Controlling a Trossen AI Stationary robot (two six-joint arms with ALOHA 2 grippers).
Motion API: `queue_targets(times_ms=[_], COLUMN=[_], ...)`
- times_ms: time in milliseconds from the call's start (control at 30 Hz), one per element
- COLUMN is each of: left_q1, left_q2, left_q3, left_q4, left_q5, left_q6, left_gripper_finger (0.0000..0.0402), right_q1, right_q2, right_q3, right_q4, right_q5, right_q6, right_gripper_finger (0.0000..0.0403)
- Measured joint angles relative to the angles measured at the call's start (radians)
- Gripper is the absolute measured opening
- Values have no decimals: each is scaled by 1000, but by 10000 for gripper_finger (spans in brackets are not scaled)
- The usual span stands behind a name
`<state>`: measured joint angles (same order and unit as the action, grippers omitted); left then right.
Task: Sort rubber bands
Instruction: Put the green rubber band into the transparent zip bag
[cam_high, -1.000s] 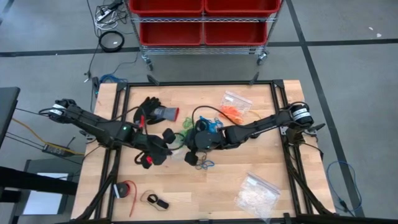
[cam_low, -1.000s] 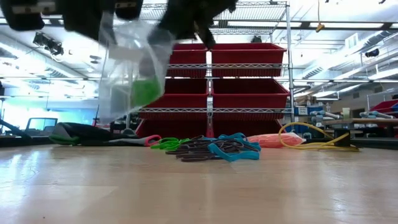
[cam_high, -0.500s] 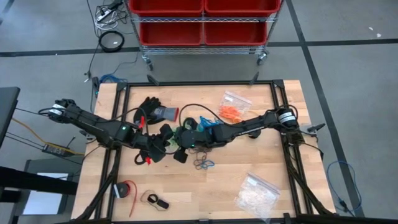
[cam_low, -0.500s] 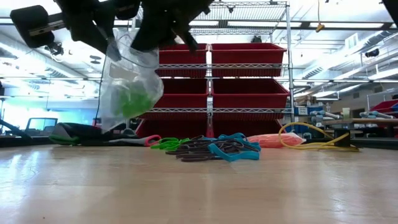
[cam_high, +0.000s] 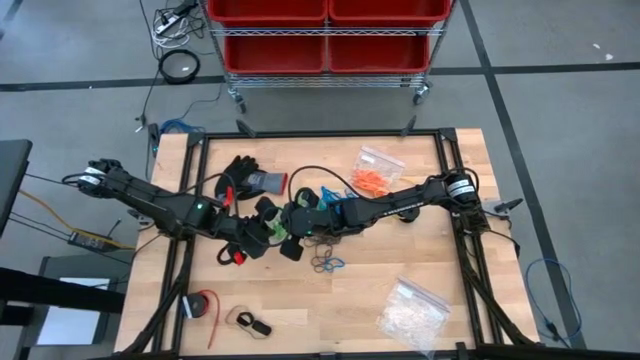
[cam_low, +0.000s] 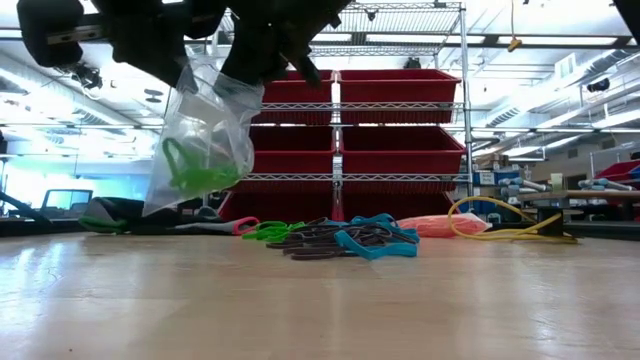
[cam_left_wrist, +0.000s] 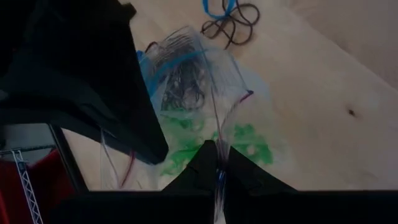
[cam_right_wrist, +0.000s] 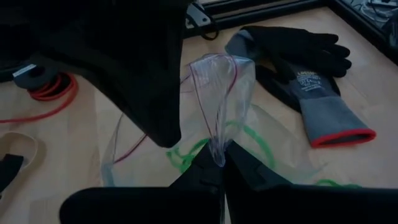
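Red bins fill the wire shelving behind the wooden table (cam_high: 400, 270), and both arms meet over the table's middle with a clear plastic bag (cam_low: 200, 140) hanging between them, lifted off the wood. The left gripper (cam_left_wrist: 216, 163) has its fingers pressed together on one lip of the bag; the right gripper (cam_right_wrist: 219, 160) is pinched fully closed on the opposite lip. Inside the bag I can see a clump of green rubber bands (cam_low: 195, 172).

Compared with a second ago, the right arm has barely moved, and the two grippers still sit just beside each other. The bag, which was smeared and swinging, now hangs steadier, and the green bands have dropped lower into its belly. To me that reads as the greens being bagged, with the two arms now working the bag's mouth, probably to close it or hold it wide for more.

Plenty is left to sort: a loose pile of blue, black and green bands (cam_low: 345, 237) lies on the wood near the centre, a few more dark and blue bands (cam_high: 328, 264) sit beside it, and orange bands (cam_high: 375, 180) rest in a bag toward the back edge. A black glove (cam_right_wrist: 305, 62) lies toward the back left.
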<state>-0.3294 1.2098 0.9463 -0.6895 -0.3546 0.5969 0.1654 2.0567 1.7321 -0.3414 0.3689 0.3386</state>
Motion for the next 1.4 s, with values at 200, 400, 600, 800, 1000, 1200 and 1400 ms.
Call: queue_targets(times_ms=[200, 400, 600, 800, 1000, 1200, 1400], left_q1=[0, 0, 1, 1, 4, 3, 3], left_q2=[0, 1, 1, 1, 1, 1, 1], left_q3=[0, 0, 0, 0, 0, 0, 0], left_q4=[80, 89, 61, 31, 15, 14, 17], left_q5=[27, 7, 11, 27, 28, 67, 72], left_q6=[-40, -49, -52, -63, -116, -209, -297], left_gripper_finger=[15, 15, 15, 15, 15, 65, 176], right_q1=[0, 0, 0, 0, -4, -15, -19], right_q2=[0, 0, 0, 0, -1, -1, -2], right_q3=[0, 0, 0, 0, 0, 0, 0], right_q4=[-20, -23, -26, -28, -31, -56, -85], right_q5=[-1, -1, -1, -1, -1, 0, 32], right_q6=[9, 27, 38, 51, 46, 54, 71], right_gripper_finger=[0, 0, 0, 0, 0, 0, 0])
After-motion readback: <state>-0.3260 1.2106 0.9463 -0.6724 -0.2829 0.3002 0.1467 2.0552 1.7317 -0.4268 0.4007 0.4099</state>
